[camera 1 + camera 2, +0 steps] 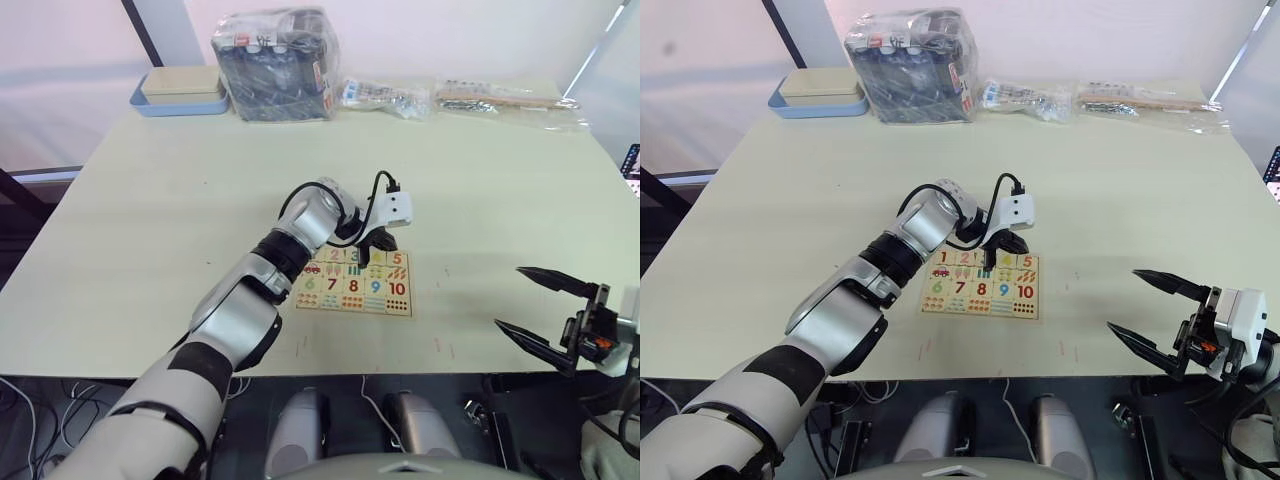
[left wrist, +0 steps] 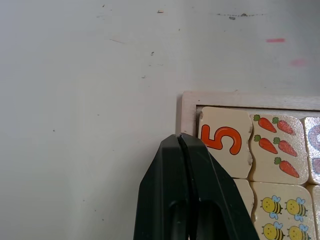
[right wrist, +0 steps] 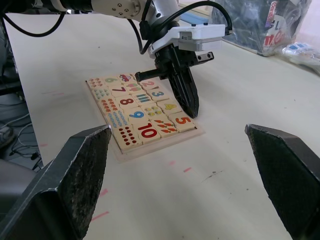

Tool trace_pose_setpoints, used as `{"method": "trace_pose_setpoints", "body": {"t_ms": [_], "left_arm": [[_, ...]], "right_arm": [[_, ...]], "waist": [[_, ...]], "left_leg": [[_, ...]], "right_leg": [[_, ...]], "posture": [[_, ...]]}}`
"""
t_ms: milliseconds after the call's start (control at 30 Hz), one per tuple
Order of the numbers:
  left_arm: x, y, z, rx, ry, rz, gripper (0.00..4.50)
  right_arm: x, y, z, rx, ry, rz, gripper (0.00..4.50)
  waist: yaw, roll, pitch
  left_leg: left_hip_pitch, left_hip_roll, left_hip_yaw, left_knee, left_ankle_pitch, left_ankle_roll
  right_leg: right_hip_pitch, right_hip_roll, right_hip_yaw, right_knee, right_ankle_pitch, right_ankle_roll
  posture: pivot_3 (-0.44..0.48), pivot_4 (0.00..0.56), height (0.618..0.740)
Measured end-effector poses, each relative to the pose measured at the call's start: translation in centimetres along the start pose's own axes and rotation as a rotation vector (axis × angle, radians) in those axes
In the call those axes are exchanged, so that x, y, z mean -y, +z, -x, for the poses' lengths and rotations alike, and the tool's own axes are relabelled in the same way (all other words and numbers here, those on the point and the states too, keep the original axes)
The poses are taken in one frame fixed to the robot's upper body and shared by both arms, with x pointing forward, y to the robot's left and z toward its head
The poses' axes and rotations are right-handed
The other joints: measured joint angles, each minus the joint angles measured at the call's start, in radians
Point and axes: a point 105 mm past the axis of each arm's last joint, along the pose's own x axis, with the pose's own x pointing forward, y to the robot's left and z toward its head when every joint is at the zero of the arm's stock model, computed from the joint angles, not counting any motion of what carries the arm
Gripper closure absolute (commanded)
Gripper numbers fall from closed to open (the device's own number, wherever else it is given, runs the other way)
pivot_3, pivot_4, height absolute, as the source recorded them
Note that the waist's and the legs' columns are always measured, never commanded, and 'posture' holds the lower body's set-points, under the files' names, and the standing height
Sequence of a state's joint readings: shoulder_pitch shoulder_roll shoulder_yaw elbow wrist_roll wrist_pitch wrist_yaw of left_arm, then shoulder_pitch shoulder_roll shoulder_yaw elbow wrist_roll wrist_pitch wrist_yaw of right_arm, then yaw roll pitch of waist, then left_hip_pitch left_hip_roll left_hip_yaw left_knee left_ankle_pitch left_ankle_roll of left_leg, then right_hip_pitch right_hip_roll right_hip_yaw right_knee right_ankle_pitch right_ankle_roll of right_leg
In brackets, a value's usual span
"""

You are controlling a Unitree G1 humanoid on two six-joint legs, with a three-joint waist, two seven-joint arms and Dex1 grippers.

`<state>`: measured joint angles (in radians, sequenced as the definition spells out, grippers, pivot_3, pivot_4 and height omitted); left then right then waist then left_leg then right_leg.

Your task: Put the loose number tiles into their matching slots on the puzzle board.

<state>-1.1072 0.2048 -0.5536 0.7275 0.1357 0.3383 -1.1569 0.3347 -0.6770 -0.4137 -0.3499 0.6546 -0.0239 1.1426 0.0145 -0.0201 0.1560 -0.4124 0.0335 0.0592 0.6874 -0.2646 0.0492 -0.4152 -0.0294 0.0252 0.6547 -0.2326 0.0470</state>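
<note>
Left wrist view had the left gripper (image 2: 181, 142) with its jaws pinched fully together and nothing between them, the tip sitting right at the corner of the puzzle board (image 2: 189, 102), just beside the 5 tile (image 2: 226, 141). That tile sat in the end slot of the top row, with a carrot square (image 2: 276, 146) next to it and a bee square below that.

From the right wrist view the same gripper came down at a slant over the board's top row, close to the 4 tile (image 3: 170, 106) and the 5. The 3 tile (image 3: 157, 94) and 2 tile (image 3: 148, 85) also lay in that row; the 1 end was too blocked by the arm to be sure of. The fixed 6 to 10 squares ran along the third row down.

The right gripper (image 1: 533, 304) hung well apart from the board, over the near right part of the desk (image 1: 150, 200), jaws spread wide and holding nothing.

Further out, at the far edge of the desk: a blue tray (image 1: 180, 98) with a pale box on it, a dark bundle wrapped in clear plastic (image 1: 276, 64), and a couple of flat plastic packets (image 1: 385, 95).
</note>
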Motion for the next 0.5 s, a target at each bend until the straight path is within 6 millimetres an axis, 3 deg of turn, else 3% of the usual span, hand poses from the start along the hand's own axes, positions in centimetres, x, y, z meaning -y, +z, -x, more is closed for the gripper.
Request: {"method": "trace_pose_setpoints", "body": {"t_ms": [500], "left_arm": [[0.47, -0.34, 0.36, -0.004, -0.018, -0.011, 4.48]], "right_arm": [[0.24, 0.23, -0.25, 0.008, 0.002, 0.008, 0.0]], "waist": [[0.0, 0.0, 0.0]], "left_leg": [[0.0, 0.0, 0.0, 0.0, 0.0, 0.0]], "right_leg": [[0.0, 0.0, 0.0, 0.0, 0.0, 0.0]], "posture": [[0.0, 0.15, 0.74]]}}
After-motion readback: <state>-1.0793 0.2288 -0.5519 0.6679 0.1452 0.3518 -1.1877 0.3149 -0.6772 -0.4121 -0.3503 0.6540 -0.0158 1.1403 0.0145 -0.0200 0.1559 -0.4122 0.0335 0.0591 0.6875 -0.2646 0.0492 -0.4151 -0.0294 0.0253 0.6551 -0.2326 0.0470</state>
